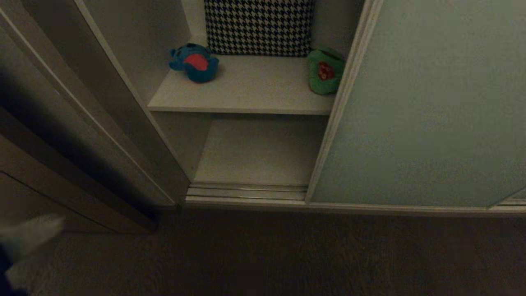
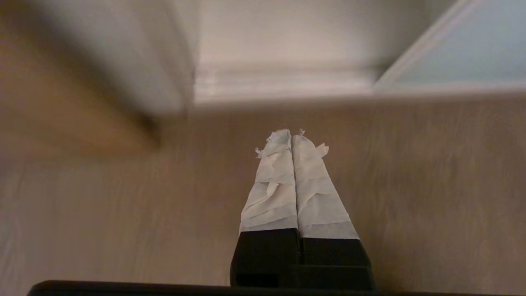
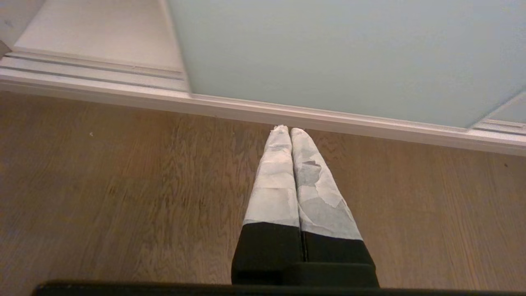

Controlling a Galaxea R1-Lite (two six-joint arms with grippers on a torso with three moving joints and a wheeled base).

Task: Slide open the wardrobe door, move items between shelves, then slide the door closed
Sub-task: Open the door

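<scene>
The pale grey-green sliding wardrobe door is slid to the right, leaving the left bay open. On the upper white shelf lie a teal-blue bear with a red belly at the left and a green frog in red clothing at the right, partly behind the door's edge. The lower shelf is bare. My left gripper is shut with nothing in it, high above the wooden floor at the head view's bottom left, where it shows as a pale blur. My right gripper is shut and empty, outside the head view.
A black-and-white houndstooth cushion stands against the back of the upper shelf. A pale side panel bounds the opening on the left. The floor track runs along the wardrobe's base, with wooden floor in front.
</scene>
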